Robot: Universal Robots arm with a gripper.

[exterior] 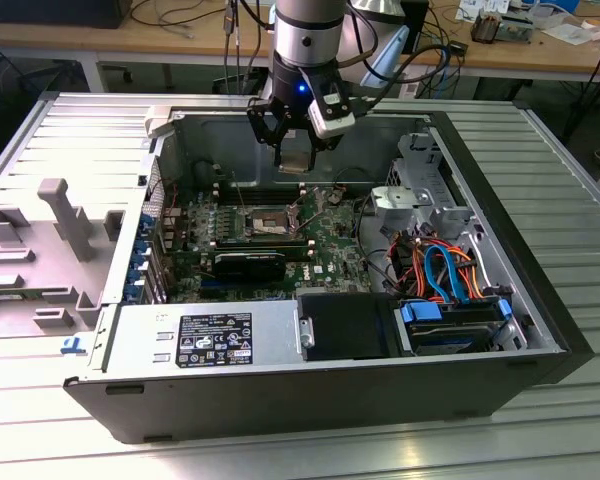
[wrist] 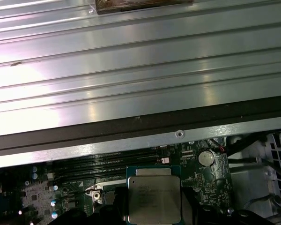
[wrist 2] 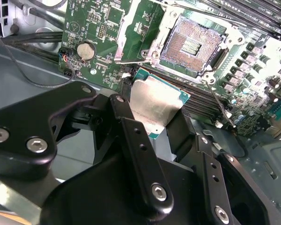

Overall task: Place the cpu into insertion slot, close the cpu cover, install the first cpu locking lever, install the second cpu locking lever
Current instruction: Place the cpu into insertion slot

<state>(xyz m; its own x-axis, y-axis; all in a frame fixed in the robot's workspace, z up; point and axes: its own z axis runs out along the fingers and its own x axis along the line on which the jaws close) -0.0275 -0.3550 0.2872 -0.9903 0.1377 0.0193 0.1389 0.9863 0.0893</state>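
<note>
In the upper middle of the exterior view, the end effector (exterior: 297,148) hangs over the open computer case (exterior: 280,385). Its black fingers (wrist 2: 131,133) are clamped on two opposite edges of the cpu (exterior: 298,162), so the chip sits right between the fingertips, clear of the board. Both wrist views show its silvery metal face. The insertion slot (exterior: 268,218) lies lower in the exterior view and slightly toward that view's left, on the green motherboard (exterior: 330,245), apart from the held chip. In the second wrist view, the slot's tan-gold contact field is uncovered. A coin cell (wrist 2: 86,50) sits nearby on the board. The case rests on a slatted metal tabletop (exterior: 570,200).
</note>
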